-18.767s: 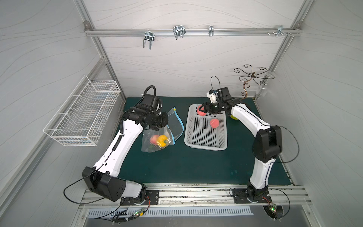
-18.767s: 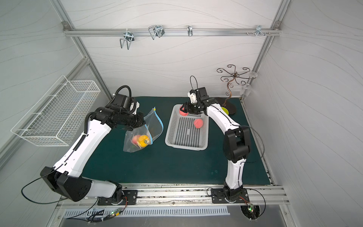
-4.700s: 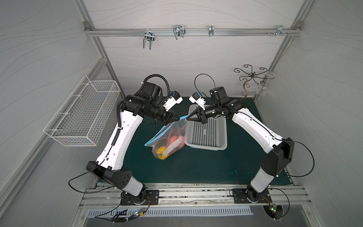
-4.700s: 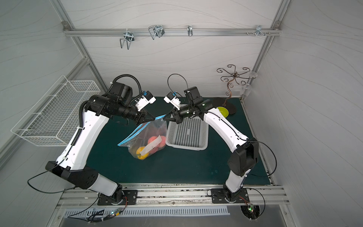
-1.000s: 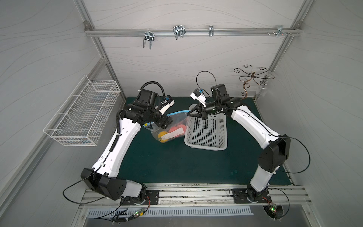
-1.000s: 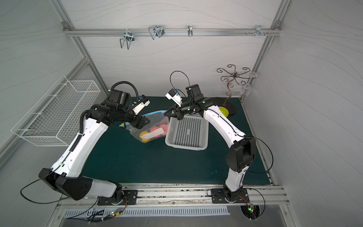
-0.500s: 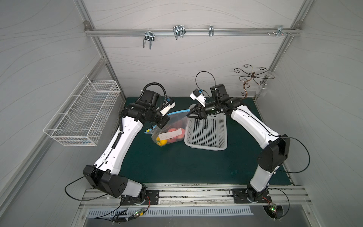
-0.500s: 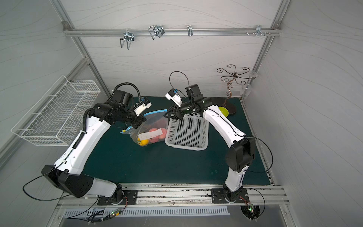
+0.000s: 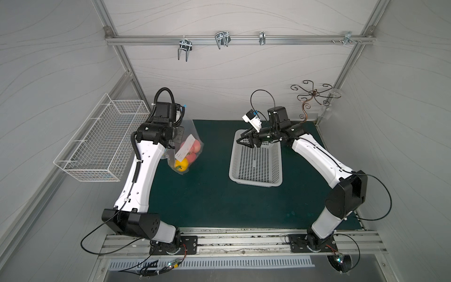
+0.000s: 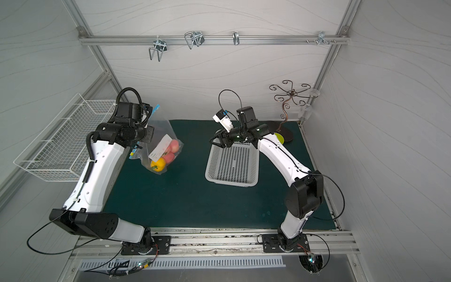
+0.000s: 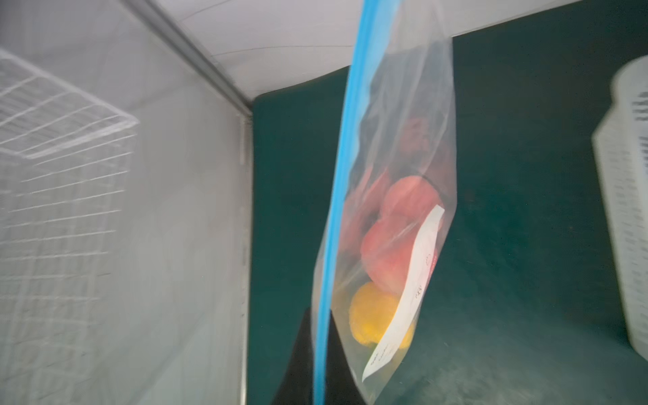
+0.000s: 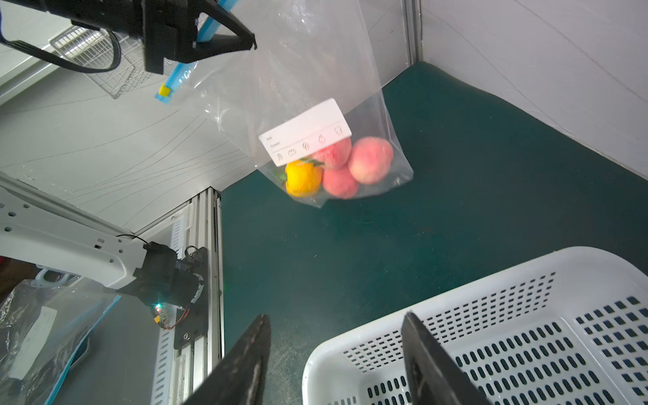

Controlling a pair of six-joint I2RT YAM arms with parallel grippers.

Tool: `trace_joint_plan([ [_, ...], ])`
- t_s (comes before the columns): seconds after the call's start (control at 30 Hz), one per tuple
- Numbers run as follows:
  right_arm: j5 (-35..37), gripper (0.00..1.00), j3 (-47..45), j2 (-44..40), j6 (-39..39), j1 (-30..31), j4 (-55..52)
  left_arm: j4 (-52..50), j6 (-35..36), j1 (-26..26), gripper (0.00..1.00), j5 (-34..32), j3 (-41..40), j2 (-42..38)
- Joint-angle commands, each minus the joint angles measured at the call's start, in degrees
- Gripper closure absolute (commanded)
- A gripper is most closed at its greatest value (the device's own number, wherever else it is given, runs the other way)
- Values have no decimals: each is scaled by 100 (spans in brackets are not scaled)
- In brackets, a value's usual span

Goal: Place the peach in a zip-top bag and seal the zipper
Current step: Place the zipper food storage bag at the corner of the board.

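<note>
The left claw (image 12: pixel 228 35) now pinches the bag (image 12: pixel 315 70) by its zipper (image 11: pixel 345 157), swung left; the right claw (image 12: pixel 335 317) has let go, open above the basket (image 9: pixel 256 180).

We are counting three peaches (image 12: pixel 370 160) and one yellow fruit (image 12: pixel 303 177) inside one zip-top bag (image 12: pixel 315 70), which is carrying one white label (image 12: pixel 305 131) and one zipper (image 11: pixel 345 168). We are also seeing one white perforated basket (image 9: pixel 256 158), one wire basket (image 9: pixel 102 141) and one scrolled metal stand (image 10: pixel 286 136), and a second clear bag (image 12: pixel 35 326) is showing in the right wrist view.
</note>
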Motion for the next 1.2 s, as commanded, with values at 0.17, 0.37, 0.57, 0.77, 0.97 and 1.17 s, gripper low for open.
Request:
trace_joint_plan([
  [0.17, -40, 39, -374, -361, 157, -82, 236, 1602, -656, 171, 100, -1503, -217, 1023],
  [0.37, -92, 39, -623, -515, 139, -190, 225, 2074, -1162, 60, 100, -1075, -221, 1976],
  [0.57, -131, 39, -808, -691, 131, -343, 184, 3061, -928, -225, 100, -848, -521, 2526],
  [0.77, 141, 38, -1087, -885, 249, -531, 239, 3069, -568, -406, 100, -216, 16, 3361],
  [0.97, 482, 37, -1691, -1261, 543, -794, 696, 2878, -216, -565, 100, 210, 780, 4176],
  [1.17, 439, 37, -1908, -1401, 659, -1034, 731, 2869, 130, -699, 100, 494, 1218, 4650],
])
